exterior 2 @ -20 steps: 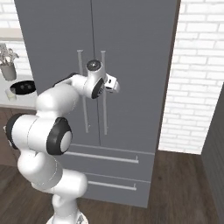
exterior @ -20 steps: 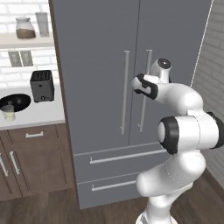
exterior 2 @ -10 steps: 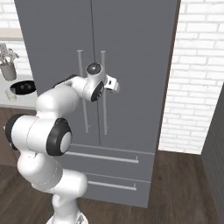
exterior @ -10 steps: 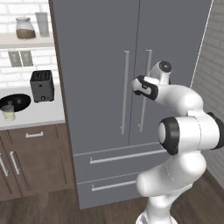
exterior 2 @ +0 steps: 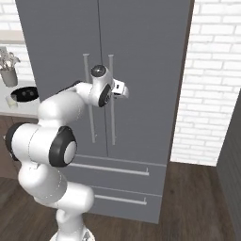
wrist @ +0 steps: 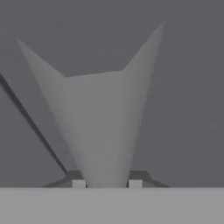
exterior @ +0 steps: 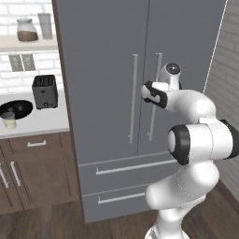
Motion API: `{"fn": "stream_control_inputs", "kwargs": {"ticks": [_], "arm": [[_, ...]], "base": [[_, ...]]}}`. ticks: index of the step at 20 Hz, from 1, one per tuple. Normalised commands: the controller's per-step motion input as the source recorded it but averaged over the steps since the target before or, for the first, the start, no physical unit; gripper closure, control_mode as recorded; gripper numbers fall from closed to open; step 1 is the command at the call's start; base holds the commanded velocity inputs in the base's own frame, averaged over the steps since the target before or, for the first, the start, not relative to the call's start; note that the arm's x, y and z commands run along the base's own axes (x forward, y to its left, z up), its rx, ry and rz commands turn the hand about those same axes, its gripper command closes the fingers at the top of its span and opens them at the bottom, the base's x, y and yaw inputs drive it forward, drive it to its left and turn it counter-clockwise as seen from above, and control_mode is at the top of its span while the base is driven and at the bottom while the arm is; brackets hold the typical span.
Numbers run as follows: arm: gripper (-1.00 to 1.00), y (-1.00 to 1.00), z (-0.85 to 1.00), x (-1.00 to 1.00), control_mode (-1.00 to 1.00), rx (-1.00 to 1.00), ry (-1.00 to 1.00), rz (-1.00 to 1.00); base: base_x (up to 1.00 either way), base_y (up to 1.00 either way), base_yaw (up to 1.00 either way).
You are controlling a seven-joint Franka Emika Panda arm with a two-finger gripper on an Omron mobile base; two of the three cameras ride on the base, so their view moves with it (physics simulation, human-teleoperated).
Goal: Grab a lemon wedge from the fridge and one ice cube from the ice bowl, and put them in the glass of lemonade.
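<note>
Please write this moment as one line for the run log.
step: open fridge | gripper: closed around right door handle | fridge: shut | ice bowl: untouched on counter

We see the fridge (exterior: 107, 70), tall and matte grey, with both doors closed and two drawers below. On the counter to its left sits the black ice bowl (exterior: 16, 108), and the glass of lemonade (exterior: 9, 120) stands just before it.

A home kitchen is showing here; a tall grey fridge (exterior: 140, 93) is standing beside brown wooden cupboards (exterior: 32, 170); a toaster (exterior: 45, 91) is sitting on the pale counter (exterior: 42, 122); white brick walls (exterior 2: 212, 94) are surrounding it.
</note>
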Motion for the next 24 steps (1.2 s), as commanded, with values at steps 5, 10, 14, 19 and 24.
{"fn": "stream_control_inputs", "kwargs": {"ticks": [5,10,14,19,24], "arm": [[1.0,-0.49,0.0,-0.07,-1.0,-0.01,0.0,-0.01],[1.0,-0.88,0.0,-0.36,-1.0,0.01,-0.01,-0.03],[1.0,-1.0,0.04,-0.63,-1.0,0.08,0.0,-0.08],[1.0,-1.0,0.02,-0.84,-1.0,0.1,0.0,-0.09],[1.0,-1.0,0.0,-0.94,-1.0,0.09,0.0,-0.08]], "base": [[0.0,0.0,0.0],[0.0,0.0,0.0],[0.0,0.0,0.0],[0.0,0.0,0.0],[0.0,0.0,0.0]]}}
